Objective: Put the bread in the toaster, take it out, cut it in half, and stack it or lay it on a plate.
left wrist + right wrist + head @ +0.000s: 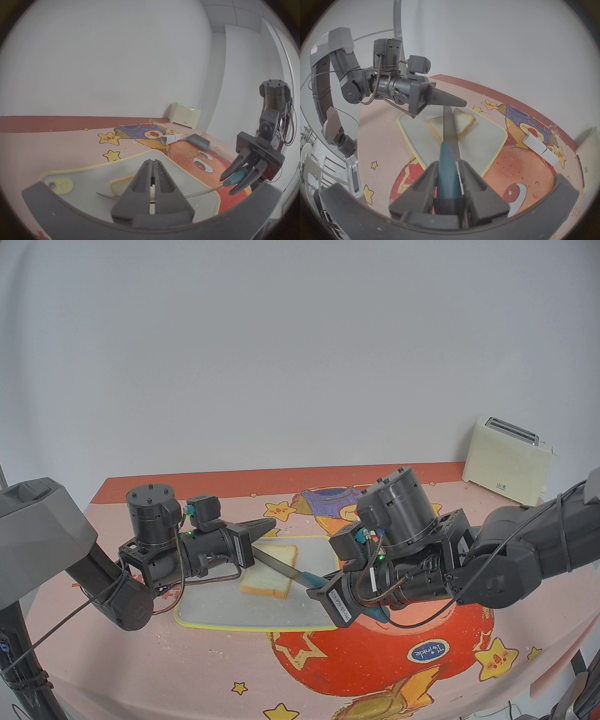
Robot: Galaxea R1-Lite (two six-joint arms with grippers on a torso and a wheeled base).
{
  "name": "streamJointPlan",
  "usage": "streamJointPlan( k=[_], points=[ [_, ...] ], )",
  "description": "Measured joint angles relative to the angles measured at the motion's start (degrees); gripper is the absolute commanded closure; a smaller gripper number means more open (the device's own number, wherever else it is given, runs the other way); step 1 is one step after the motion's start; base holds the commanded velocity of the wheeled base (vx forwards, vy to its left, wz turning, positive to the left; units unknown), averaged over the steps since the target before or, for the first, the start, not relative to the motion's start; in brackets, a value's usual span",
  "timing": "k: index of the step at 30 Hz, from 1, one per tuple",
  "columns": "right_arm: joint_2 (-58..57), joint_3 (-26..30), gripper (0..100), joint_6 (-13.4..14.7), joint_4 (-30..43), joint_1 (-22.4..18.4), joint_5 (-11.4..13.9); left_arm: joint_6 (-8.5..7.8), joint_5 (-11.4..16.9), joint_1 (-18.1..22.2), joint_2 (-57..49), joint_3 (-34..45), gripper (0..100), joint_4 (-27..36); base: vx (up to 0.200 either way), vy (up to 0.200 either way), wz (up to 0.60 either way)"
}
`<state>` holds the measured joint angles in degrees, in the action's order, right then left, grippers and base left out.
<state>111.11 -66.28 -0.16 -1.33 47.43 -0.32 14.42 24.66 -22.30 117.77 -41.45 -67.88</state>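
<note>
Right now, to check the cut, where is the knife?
In the head view, mid-table: the knife lies across the bread on the cutting board, its teal handle held by the right gripper.

One bread slice, though the blade may hide a cut. One knife, one cutting board, one toaster, one small white box, one dark tray. Two hands: left hand, right hand.

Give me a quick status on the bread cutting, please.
Right gripper shut on knife, blade across bread on cutting board. Left gripper shut, over blade tip. Nothing else in the way.
</note>
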Motion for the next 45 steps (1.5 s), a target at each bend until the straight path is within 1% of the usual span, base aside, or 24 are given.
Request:
streamJointPlan(
  k=[3, 4, 5, 8, 9, 10, 14, 19, 21, 24, 31, 37, 40, 45],
  points=[
    [0.0, 0.0, 100, 0.8, 0.0, -0.2, 0.3, 1.85, 0.0, -0.1, -1.7, 0.1, 100, -0.1, 0.000, 0.000, 0.00],
    [0.0, 0.1, 100, 1.2, 0.0, -0.3, 0.4, 2.27, 0.2, -0.1, -2.3, 0.3, 100, -0.1, 0.000, 0.000, 0.00],
    [0.0, 0.1, 100, 1.4, 0.0, -0.4, 0.5, 2.33, 0.3, -0.2, -2.8, 0.5, 100, 0.0, 0.000, 0.000, 0.00],
    [0.0, 0.2, 100, 2.0, 0.1, -0.5, 0.9, 2.38, 0.4, -0.1, -3.5, 1.5, 100, -0.1, 0.000, 0.000, 0.00],
    [0.0, 0.2, 100, 2.3, 0.2, -0.5, 1.3, 2.38, 0.5, -0.1, -3.6, 1.8, 100, -0.2, 0.000, 0.000, 0.00],
    [0.0, 0.2, 100, 3.1, 0.2, -0.7, 2.3, 2.35, 0.9, -0.1, -3.9, 2.8, 100, -0.3, 0.000, 0.000, 0.00],
    [0.0, 0.2, 100, 4.4, 0.2, -1.0, 4.0, 2.08, 1.3, -0.2, -4.0, 4.4, 100, -0.5, 0.000, 0.000, 0.00],
    [0.0, 0.4, 100, 5.9, 0.3, -1.3, 4.7, 1.89, 2.1, -0.3, -3.8, 5.2, 100, -0.6, 0.000, 0.000, 0.00],
    [0.0, 0.4, 100, 6.5, 0.3, -1.3, 5.5, 1.87, 2.8, -0.4, -3.7, 5.4, 100, -0.6, 0.000, 0.000, 0.00],
    [0.0, 0.4, 100, 6.8, 0.3, -1.3, 6.3, 1.89, 3.0, -0.4, -3.5, 5.5, 100, -0.7, 0.000, 0.000, 0.00],
    [0.0, 0.5, 100, 7.2, 0.3, -1.4, 6.5, 1.83, 3.0, -0.6, -2.2, 5.2, 100, -0.7, 0.000, 0.000, 0.00],
    [0.0, 0.4, 100, 9.2, 0.2, -1.7, 6.7, 1.23, 3.0, -0.7, -0.2, 5.2, 100, -3.4, 0.000, 0.000, 0.00],
    [0.0, 0.4, 100, 9.3, 0.2, -1.8, 6.7, 1.19, 3.0, -0.7, 0.7, 5.3, 100, -4.0, 0.000, 0.000, 0.00],
    [0.0, 0.5, 100, 9.4, 0.2, -1.9, 7.7, 1.17, 3.0, -0.7, 1.2, 5.3, 100, -4.2, 0.000, 0.000, 0.00]
  ],
)
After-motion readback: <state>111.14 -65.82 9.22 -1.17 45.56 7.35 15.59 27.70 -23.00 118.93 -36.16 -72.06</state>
